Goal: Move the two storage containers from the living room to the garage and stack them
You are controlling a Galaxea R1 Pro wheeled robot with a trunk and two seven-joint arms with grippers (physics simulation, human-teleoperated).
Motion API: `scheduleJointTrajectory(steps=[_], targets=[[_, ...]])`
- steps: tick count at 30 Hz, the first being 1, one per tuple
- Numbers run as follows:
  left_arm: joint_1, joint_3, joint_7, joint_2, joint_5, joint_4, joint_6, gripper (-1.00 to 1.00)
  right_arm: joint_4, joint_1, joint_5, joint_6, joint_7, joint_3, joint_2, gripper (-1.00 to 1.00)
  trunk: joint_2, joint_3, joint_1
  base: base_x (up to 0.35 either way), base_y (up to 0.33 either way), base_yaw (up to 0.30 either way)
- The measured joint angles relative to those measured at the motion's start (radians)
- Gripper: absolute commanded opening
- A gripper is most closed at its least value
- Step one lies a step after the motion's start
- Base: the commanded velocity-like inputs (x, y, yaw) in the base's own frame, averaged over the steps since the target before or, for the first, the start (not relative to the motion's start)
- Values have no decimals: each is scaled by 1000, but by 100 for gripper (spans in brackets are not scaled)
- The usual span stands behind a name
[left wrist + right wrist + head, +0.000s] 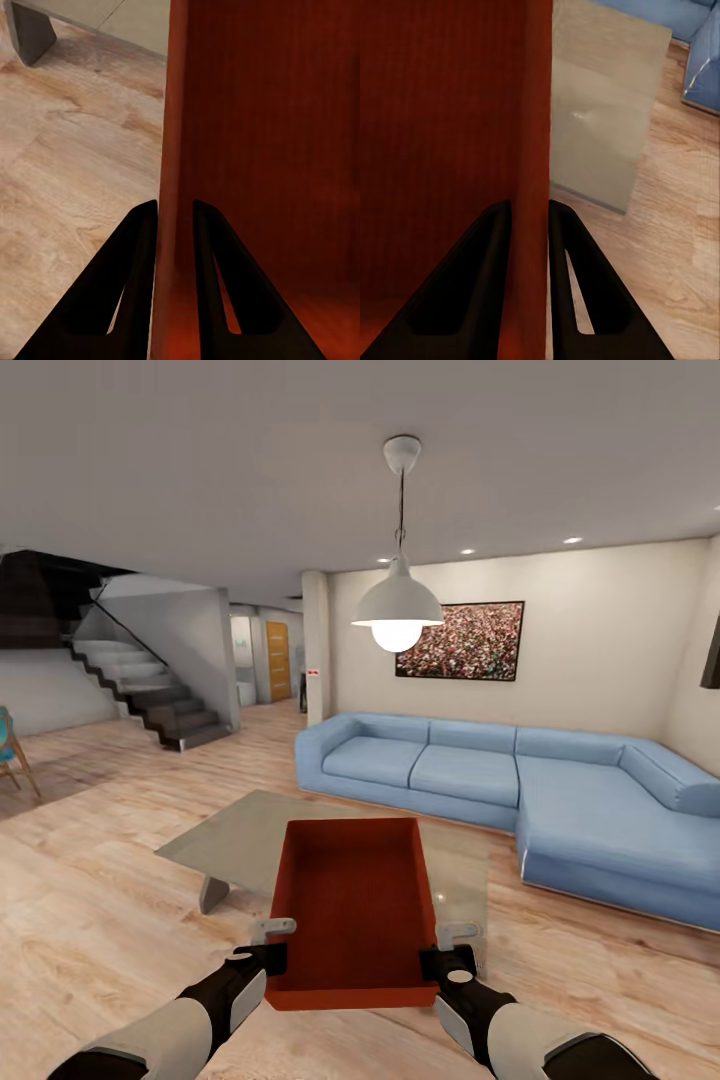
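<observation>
In the head view a red-orange storage container hangs in front of me above the glass table in the living room. My left gripper is shut on its left wall, and my right gripper is shut on its right wall. The left wrist view has my left gripper with one black finger on each side of the container wall. In the right wrist view my right gripper pinches the opposite container wall the same way. The container is empty.
A blue sectional sofa runs along the back and right. A white pendant lamp hangs ahead. A staircase and a hallway with a wooden door lie at the back left. A chair stands at the far left on the wood plank floor.
</observation>
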State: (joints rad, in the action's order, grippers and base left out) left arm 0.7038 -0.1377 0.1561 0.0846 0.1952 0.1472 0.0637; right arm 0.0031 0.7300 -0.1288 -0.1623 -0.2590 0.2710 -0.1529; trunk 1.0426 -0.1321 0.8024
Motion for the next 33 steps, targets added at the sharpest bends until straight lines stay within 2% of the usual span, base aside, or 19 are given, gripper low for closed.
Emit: scheduleJointTrajectory(steps=[33], targets=[[0, 1, 0, 0, 0, 0, 0, -100, 0, 0, 0, 0, 0, -1, 0, -100, 0, 0, 0, 0, 0, 269]])
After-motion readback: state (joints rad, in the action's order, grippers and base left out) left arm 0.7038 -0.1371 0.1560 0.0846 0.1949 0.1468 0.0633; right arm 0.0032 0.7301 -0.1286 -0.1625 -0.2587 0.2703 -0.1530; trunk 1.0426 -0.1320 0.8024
